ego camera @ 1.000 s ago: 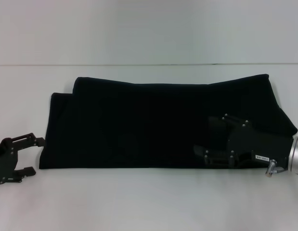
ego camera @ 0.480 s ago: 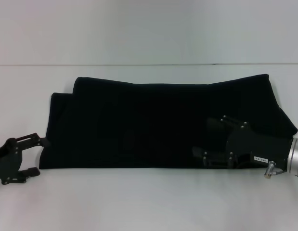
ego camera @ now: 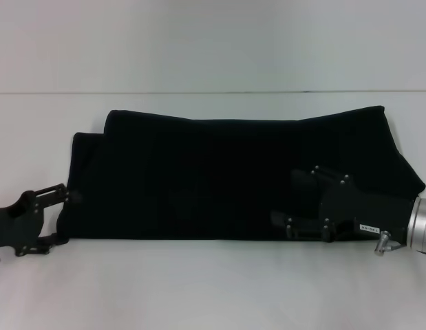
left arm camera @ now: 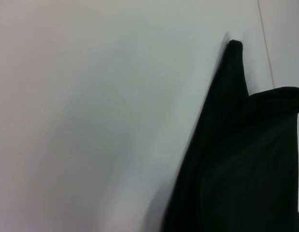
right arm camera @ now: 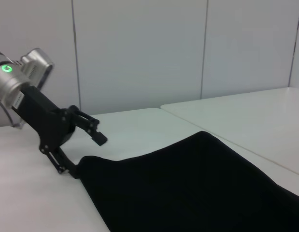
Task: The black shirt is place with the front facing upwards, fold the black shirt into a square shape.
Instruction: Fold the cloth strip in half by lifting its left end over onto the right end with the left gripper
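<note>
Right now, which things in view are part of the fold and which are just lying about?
In the job: shirt, folded into a long band; left gripper at its left end, fingers open; right gripper over its right part, fingers open.
Lying about: nothing but the table.

Soft, even light from above washes my white table nearly flat, with only a thin, pale shadow under my right gripper and along the near edge of the black shirt. The shirt reads as one dark mass, its folds barely showing and my right gripper's black fingers almost lost against it. My left wrist view is blurred along the cloth's edge, and a hazy cast dulls all three views.
</note>
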